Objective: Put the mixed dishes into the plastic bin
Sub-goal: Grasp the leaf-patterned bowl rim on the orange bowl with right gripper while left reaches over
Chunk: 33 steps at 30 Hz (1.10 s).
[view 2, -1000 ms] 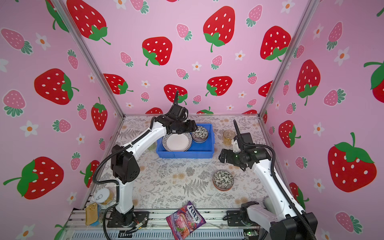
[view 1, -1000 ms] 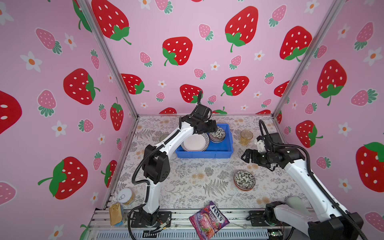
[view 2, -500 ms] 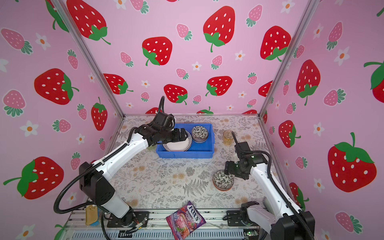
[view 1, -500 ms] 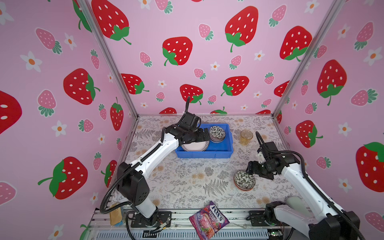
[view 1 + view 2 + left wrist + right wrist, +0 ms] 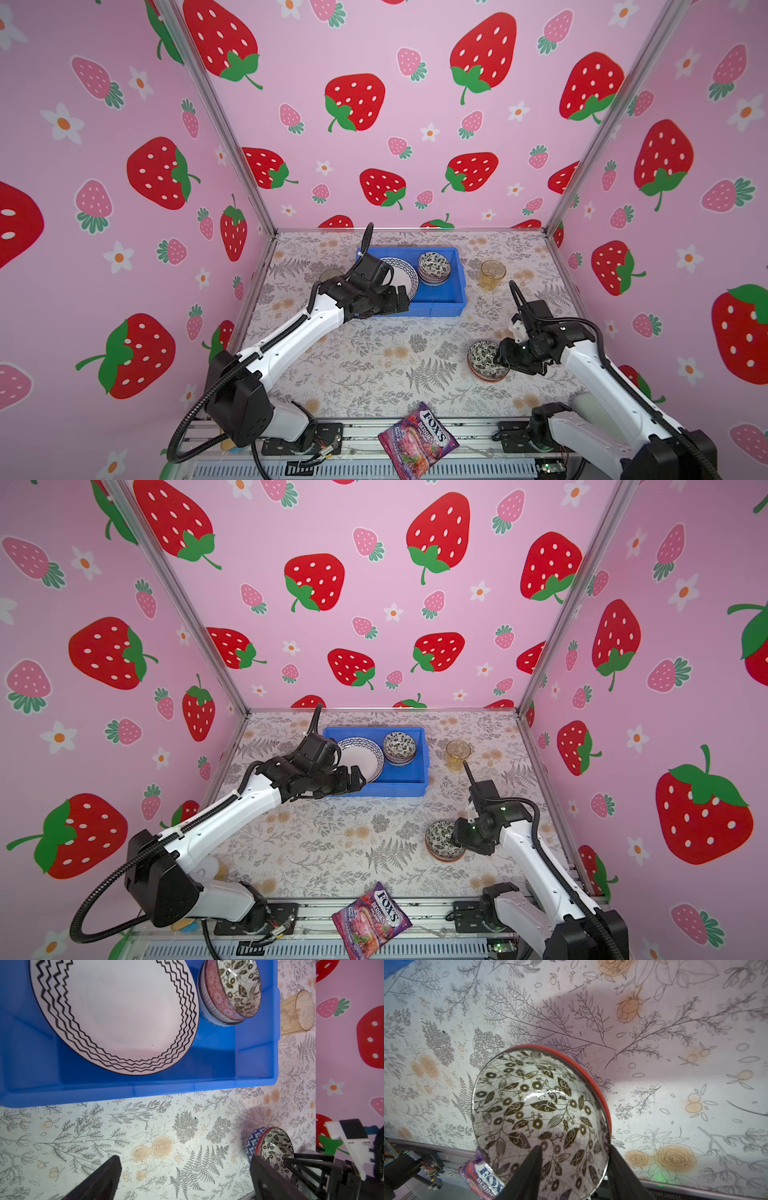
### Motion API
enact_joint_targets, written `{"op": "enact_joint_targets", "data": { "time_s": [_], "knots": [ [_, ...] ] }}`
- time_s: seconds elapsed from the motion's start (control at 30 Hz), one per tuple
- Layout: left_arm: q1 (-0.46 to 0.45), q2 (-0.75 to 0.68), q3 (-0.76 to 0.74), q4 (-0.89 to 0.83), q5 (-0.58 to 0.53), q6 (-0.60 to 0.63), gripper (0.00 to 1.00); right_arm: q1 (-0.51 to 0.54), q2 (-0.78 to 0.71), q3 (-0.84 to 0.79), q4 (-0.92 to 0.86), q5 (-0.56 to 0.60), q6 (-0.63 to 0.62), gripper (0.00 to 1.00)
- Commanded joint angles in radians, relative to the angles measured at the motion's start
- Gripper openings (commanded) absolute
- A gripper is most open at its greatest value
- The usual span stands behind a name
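The blue plastic bin (image 5: pixel 440 298) (image 5: pixel 395 791) (image 5: pixel 187 1084) stands at the back. It holds a zigzag-rimmed plate (image 5: pixel 401 270) (image 5: pixel 116 1012) and a stack of small bowls (image 5: pixel 434 266) (image 5: pixel 232 993). My left gripper (image 5: pixel 399 301) (image 5: pixel 357 779) (image 5: pixel 185 1178) hangs open and empty over the table, just in front of the bin. A second stack of nested bowls (image 5: pixel 482 359) (image 5: pixel 438 839) (image 5: pixel 539 1105) sits at the right. My right gripper (image 5: pixel 500 357) (image 5: pixel 575 1148) straddles its rim, one finger inside and one outside, with the jaws still apart. An amber tumbler (image 5: pixel 492 274) (image 5: pixel 297 1014) stands right of the bin.
A purple FOX'S bag (image 5: pixel 417 438) (image 5: pixel 372 918) lies on the front rail. A greyish round object (image 5: pixel 330 274) shows partly behind the left arm, left of the bin. Pink walls close in the left, back and right sides.
The left arm has drawn back out of the bin to its front side, with the gripper opened wide. The right gripper has come down onto the bowl stack, and its jaws have narrowed around the rim.
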Motion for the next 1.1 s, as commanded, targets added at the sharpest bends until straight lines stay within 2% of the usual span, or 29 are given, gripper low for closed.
{"op": "enact_joint_targets", "data": {
  "time_s": [0.0,0.37,0.5,1.07],
  "knots": [
    [-0.01,0.004,0.001,0.021,0.004,-0.023,0.99,-0.005,-0.019,-0.022,0.021,-0.029,0.019,0.43],
    [-0.034,0.064,0.019,0.044,0.016,-0.029,0.99,-0.005,-0.015,-0.026,0.032,-0.023,0.013,0.21],
    [-0.037,0.077,0.021,0.046,0.042,-0.031,0.99,-0.005,-0.007,-0.028,0.04,-0.025,0.007,0.17],
    [-0.061,0.073,0.034,0.04,0.035,-0.043,0.99,-0.005,0.005,0.062,0.017,-0.002,-0.012,0.05]
  ]
}}
